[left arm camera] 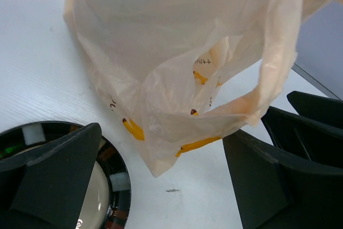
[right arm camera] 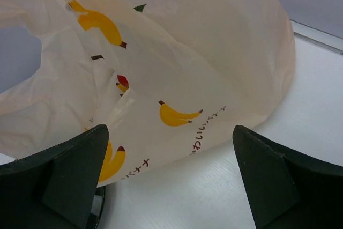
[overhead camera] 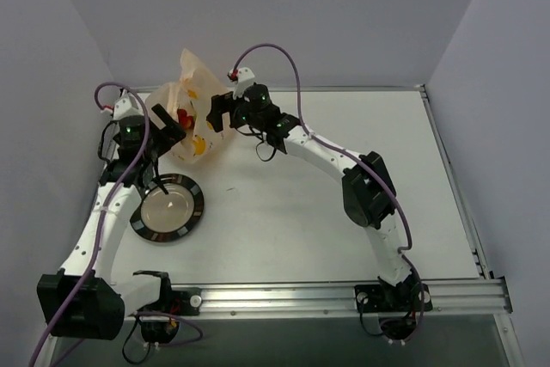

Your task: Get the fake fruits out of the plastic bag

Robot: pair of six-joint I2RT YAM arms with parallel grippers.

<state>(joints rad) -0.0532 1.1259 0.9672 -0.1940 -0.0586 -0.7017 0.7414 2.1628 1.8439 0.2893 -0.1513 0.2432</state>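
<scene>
The plastic bag [overhead camera: 191, 109], pale peach with yellow banana prints, stands bunched at the table's back left between my two grippers. Red patches [overhead camera: 182, 116] show through its wall; the fake fruits are otherwise hidden inside. My left gripper [overhead camera: 169, 126] is open at the bag's left side. In the left wrist view the bag [left arm camera: 182, 63] hangs in front of the open left gripper [left arm camera: 161, 151], with a lower corner between the fingers [left arm camera: 59, 170]. My right gripper [overhead camera: 216, 115] is open at the bag's right side. The right wrist view shows the bag [right arm camera: 171, 68] just beyond the right gripper [right arm camera: 170, 138].
A round black-rimmed plate [overhead camera: 196, 209] lies on the white table just in front of the bag, under my left arm. Its rim shows in the left wrist view [left arm camera: 120, 183] and the right wrist view [right arm camera: 99, 207]. A metal rail [overhead camera: 447, 139] edges the table's right side.
</scene>
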